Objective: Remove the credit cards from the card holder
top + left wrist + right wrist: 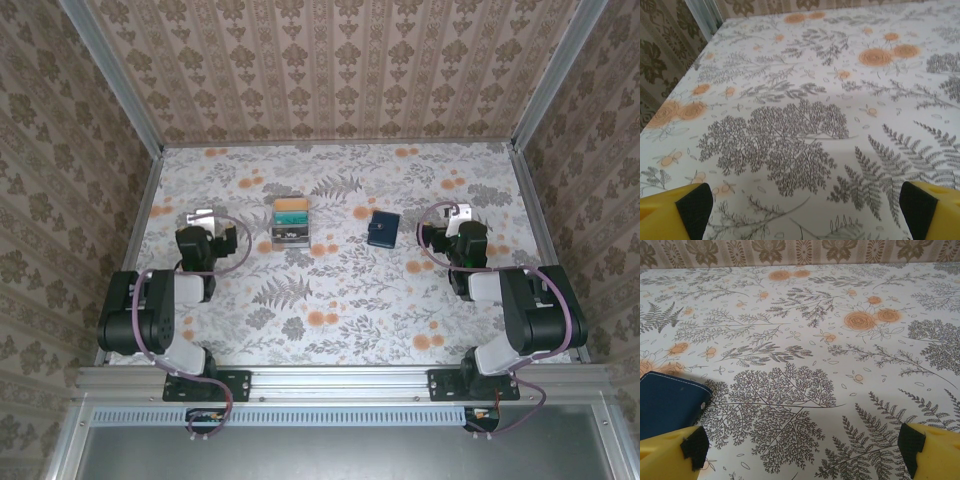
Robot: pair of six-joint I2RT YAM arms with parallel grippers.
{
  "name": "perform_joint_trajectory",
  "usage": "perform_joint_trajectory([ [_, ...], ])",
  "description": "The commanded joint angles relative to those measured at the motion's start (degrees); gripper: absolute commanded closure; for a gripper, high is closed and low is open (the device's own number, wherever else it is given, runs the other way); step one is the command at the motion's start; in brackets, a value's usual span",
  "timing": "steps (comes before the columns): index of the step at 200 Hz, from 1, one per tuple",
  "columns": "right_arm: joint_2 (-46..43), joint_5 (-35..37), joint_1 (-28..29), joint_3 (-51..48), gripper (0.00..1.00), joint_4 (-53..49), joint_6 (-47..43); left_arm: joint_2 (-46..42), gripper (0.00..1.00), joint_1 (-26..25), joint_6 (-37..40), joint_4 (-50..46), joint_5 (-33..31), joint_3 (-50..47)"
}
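Hovering with left gripper point(805, 212) and right gripper point(802, 447) both spread, empty; holder point(667, 402) lies shut near my right, so that arm should start.

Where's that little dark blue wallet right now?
From above, the card holder lies closed on the table, right of centre, between the card rack and the right tool.

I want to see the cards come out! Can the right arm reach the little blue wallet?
Probably yes. The wallet lies closed on the table just beside the open right fingers, and nothing stands between them.
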Motion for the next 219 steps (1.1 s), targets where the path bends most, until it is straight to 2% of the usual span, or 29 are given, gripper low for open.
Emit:
perform_joint_trajectory([
  [1,-5.6,2.9,1.7,2.9,0.00,-6.6,-1.2,-8.1,0.00,0.0,-1.4,-12.8,-5.2,5.5],
  [17,-10.9,6.6,2.0,10.0,0.00,-24.9,2.9,-14.8,0.00,-0.1,-7.8,-26.0,-12.2,10.2],
  [31,-13.9,7.4,2.1,12.4,0.00,-31.3,5.9,-19.2,0.00,0.1,-19.7,-41.3,-17.1,16.7],
  [49,-18.9,10.8,1.9,11.7,0.00,-33.4,14.7,-22.4,0.00,0.7,-35.8,-62.3,-18.0,25.6],
  [57,-20.7,11.4,1.5,11.9,0.00,-35.7,19.8,-23.4,0.00,1.2,-37.3,-67.3,-14.3,27.8],
  [78,-24.1,13.5,0.7,13.2,0.00,-42.9,29.6,-27.6,0.00,1.3,-35.8,-67.4,-3.1,27.4],
  [92,-24.8,8.2,0.4,13.1,0.00,-41.4,29.9,-31.5,0.00,0.6,-36.5,-64.1,2.4,23.9],
  [102,-24.1,2.9,0.5,13.4,0.00,-40.5,30.2,-33.8,0.00,-0.9,-36.7,-62.3,4.1,21.9],
  [119,-21.3,-2.3,1.9,15.2,0.00,-40.5,30.8,-36.7,0.00,-5.4,-36.1,-61.9,2.1,19.6],
  [144,-15.6,0.2,6.3,19.3,0.00,-44.0,27.3,-37.9,0.00,-13.6,-35.5,-62.5,-2.9,17.5],
  [188,-0.3,-1.7,11.4,32.0,0.00,-53.5,24.6,-35.9,0.00,-26.7,-35.0,-62.7,-8.1,15.9],
  [219,11.2,-3.3,13.9,42.3,0.00,-57.6,23.1,-33.5,0.00,-31.5,-34.8,-64.8,-9.7,17.1],
])
